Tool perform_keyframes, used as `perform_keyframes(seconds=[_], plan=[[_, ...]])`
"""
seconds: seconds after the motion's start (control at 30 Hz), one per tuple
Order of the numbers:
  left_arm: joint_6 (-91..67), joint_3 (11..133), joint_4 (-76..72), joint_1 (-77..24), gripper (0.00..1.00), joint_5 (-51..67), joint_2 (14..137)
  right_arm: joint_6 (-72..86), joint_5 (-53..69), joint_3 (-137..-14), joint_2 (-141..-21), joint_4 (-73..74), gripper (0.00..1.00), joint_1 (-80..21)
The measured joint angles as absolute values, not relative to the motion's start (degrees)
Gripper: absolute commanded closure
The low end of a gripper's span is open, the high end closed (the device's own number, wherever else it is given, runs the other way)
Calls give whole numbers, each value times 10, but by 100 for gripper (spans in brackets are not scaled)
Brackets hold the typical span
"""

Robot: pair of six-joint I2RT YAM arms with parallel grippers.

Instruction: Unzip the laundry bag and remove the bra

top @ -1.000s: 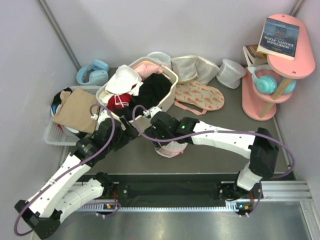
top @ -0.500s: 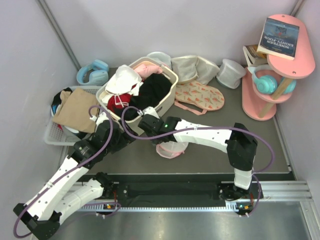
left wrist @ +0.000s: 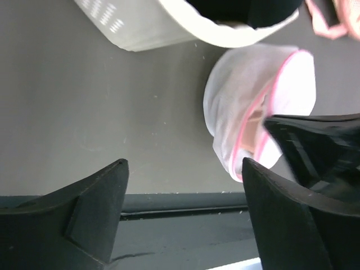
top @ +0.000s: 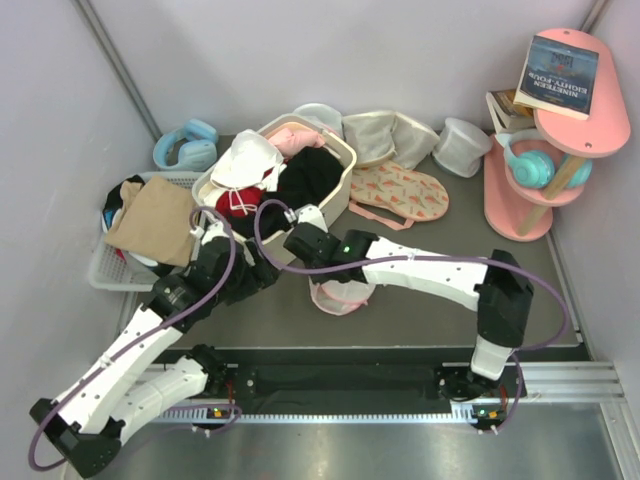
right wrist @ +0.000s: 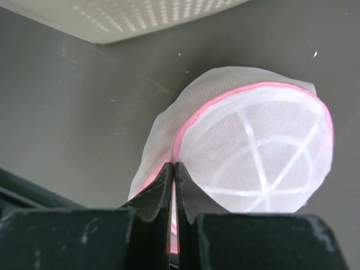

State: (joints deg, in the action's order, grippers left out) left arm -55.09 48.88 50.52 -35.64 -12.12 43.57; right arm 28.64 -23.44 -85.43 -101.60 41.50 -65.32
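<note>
- Right gripper (right wrist: 173,167): fingers pressed together, pinching the pink rim of the laundry bag (right wrist: 259,152).
- Left gripper (left wrist: 183,188): jaws spread wide, holding nothing, just beside the bag.
- The bag lies on a grey table (top: 470,240), near a cream basket (top: 340,198).
- Only the overhead view shows the lilac walls (top: 400,50) and a pink shelf (top: 600,135).

Open table (left wrist: 84,112) btw left fingers (left wrist: 95,208) & laundry bag (left wrist: 242,101); basket (left wrist: 169,31) close behind.
</note>
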Motion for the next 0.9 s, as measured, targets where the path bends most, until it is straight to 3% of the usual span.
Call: perform_keyframes(seconds=[0.6,0.8,0.9], plan=[[-523,467,321,-391,24,22,585,326,-174,-725,-813,373,100,-591],[-521,467,295,-441,40,17,667,327,-167,-696,-776,368,100,-591],[-514,469,292,-454,63,3,695,329,-168,-688,-753,368,100,-590]])
